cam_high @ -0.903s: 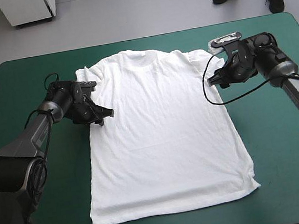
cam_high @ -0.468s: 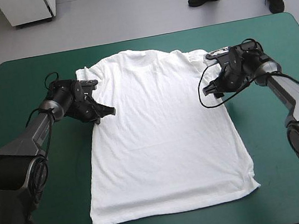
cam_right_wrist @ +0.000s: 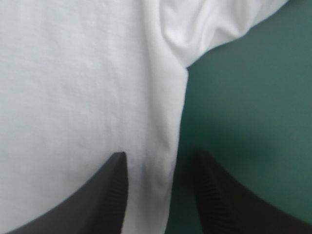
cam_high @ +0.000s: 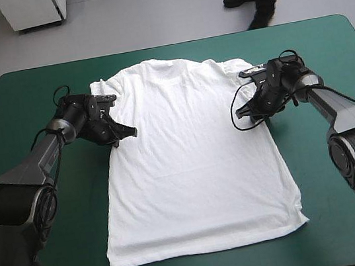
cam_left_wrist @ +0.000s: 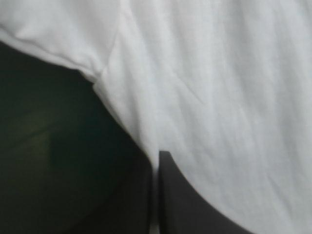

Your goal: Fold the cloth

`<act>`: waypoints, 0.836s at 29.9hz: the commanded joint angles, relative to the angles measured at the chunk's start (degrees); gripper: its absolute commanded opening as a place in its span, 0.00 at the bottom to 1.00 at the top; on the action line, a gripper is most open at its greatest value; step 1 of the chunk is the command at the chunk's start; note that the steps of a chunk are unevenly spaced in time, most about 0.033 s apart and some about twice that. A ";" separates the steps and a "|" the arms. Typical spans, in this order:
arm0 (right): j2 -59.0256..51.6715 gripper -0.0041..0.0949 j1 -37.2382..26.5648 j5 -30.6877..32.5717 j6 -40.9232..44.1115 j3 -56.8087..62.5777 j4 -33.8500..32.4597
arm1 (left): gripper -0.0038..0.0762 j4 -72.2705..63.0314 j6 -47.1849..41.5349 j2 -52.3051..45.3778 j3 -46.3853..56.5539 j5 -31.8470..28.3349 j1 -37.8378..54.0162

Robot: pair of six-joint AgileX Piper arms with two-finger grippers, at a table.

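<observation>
The white T-shirt (cam_high: 189, 165) lies spread flat on the teal-green table, collar toward the far edge. My left gripper (cam_high: 123, 136) sits at the shirt's left side edge just below the sleeve. In the left wrist view its black fingers (cam_left_wrist: 155, 163) are all but shut, with the T-shirt (cam_left_wrist: 219, 87) edge pinched between them. My right gripper (cam_high: 244, 108) is at the right side edge under the other sleeve. Seen from the right wrist, that gripper (cam_right_wrist: 158, 158) stands open, straddling the T-shirt (cam_right_wrist: 73, 87) hem where sleeve meets body.
The teal-green cover (cam_high: 18, 96) stretches wide on either side of the shirt, with a narrower strip along the near edge. In the right wrist view the cover (cam_right_wrist: 243, 97) lies just beside the shirt's edge.
The right gripper has moved in from beyond the right sleeve to the shirt's side edge. The left gripper has hardly shifted.
</observation>
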 commanded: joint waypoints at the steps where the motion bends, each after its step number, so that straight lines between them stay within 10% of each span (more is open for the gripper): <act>1: 0.19 0.25 -0.07 0.72 -1.98 -0.93 4.77 | 0.04 -0.49 0.04 -0.13 -0.07 -1.32 -0.23; 5: 1.47 0.02 -0.07 1.73 -3.59 -0.93 7.76 | 0.04 -0.49 0.04 -0.13 -0.11 -1.43 -0.23; 25: -9.03 0.03 -0.18 7.49 -1.54 -8.26 5.95 | 0.04 -0.01 2.72 -15.55 -0.20 1.96 -0.23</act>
